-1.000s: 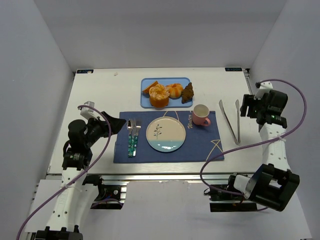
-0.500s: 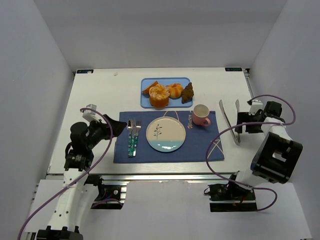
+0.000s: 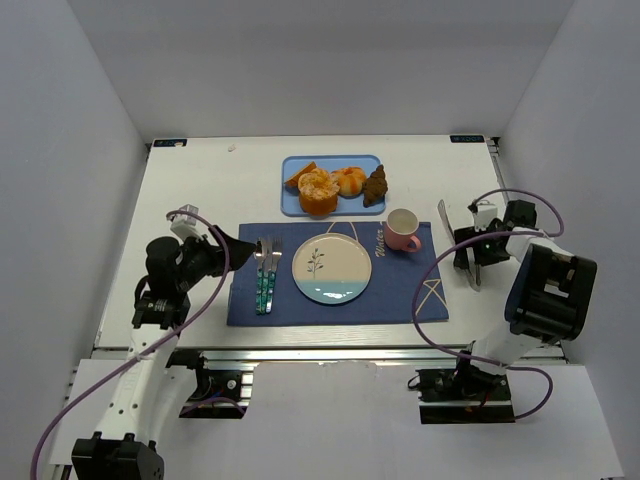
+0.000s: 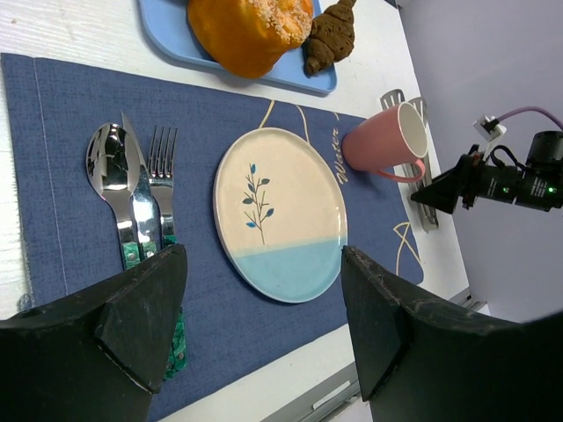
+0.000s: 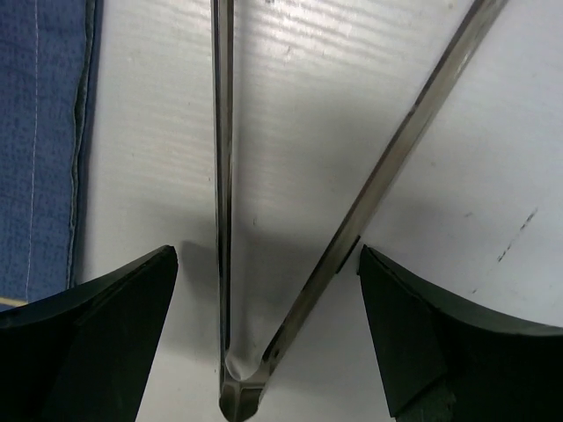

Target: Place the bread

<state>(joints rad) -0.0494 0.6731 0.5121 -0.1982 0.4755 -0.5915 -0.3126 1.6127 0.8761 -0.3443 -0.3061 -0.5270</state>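
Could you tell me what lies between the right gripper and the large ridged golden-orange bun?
A pink mug on the blue placemat, seen in the top view.

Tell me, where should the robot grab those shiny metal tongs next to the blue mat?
Probably across both arms of the tongs, a little up from the joined end, coming straight down from above. They lie flat on the table in a narrow V, so the open right hand can put one finger outside each arm and squeeze them together.
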